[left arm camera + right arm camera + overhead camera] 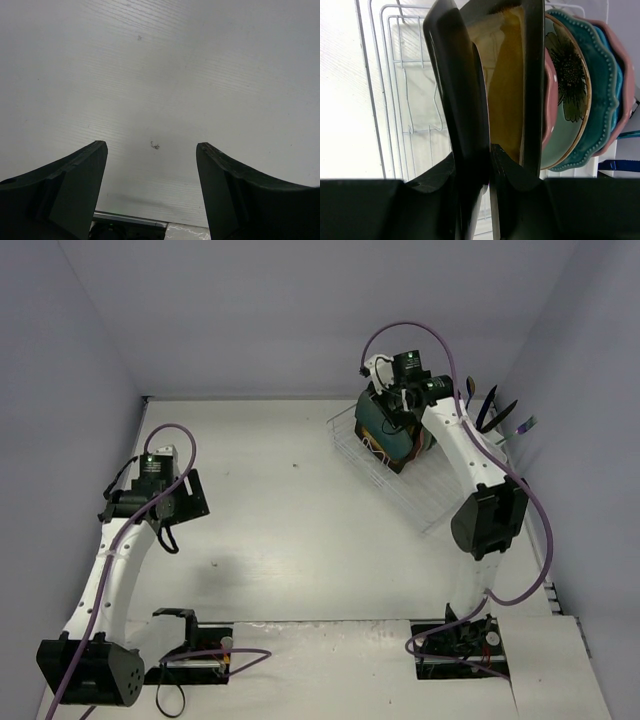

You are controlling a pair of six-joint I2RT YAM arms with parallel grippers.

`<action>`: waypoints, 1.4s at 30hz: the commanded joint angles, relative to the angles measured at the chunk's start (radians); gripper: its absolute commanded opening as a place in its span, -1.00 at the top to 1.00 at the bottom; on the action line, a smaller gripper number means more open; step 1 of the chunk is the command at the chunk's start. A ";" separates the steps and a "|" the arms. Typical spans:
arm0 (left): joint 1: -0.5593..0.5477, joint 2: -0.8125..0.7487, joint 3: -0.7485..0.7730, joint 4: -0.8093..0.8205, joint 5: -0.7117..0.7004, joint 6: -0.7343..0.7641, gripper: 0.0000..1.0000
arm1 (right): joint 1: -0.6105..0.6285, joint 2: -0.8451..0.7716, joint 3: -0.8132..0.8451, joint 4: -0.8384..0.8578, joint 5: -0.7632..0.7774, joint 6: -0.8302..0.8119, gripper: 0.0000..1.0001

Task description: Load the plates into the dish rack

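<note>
One dark plate [455,75] stands upright, pinched inside the right end effector [474,172].

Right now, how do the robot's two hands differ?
The left hand is open and empty; the right hand is shut on a dark plate. The left hand hangs over the table; the right hand is at the dish rack. Both have two dark fingers.
</note>
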 commanded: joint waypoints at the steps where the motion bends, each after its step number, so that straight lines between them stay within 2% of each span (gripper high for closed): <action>1: -0.007 0.001 0.041 -0.006 -0.014 0.019 -0.43 | -0.010 -0.025 0.082 0.100 0.024 -0.018 1.00; 13: -0.012 0.000 0.035 -0.007 -0.010 0.022 -0.43 | -0.021 0.059 0.066 0.060 -0.094 -0.018 1.00; 18: -0.013 0.000 0.037 -0.015 -0.010 0.025 -0.43 | -0.021 0.084 0.063 0.046 -0.072 -0.015 0.95; 21: -0.013 -0.002 0.037 -0.017 -0.010 0.025 -0.43 | -0.019 0.081 0.052 0.055 -0.055 -0.009 0.72; 22: -0.015 -0.002 0.037 -0.015 -0.010 0.025 -0.43 | -0.019 0.078 0.048 0.060 -0.047 0.000 0.48; 27: -0.015 -0.003 0.038 -0.018 0.014 0.024 -0.43 | -0.019 0.060 0.026 0.074 -0.013 0.011 0.12; 28: -0.016 -0.005 0.040 -0.020 0.016 0.024 -0.43 | -0.019 0.056 0.023 0.078 -0.003 0.014 -0.03; 35: -0.016 -0.019 0.060 -0.033 0.016 0.024 -0.43 | -0.021 -0.028 -0.047 0.150 0.063 0.054 -0.26; 42: -0.021 -0.056 0.103 -0.078 0.013 0.028 -0.43 | -0.019 -0.279 -0.165 0.308 0.063 0.166 -0.50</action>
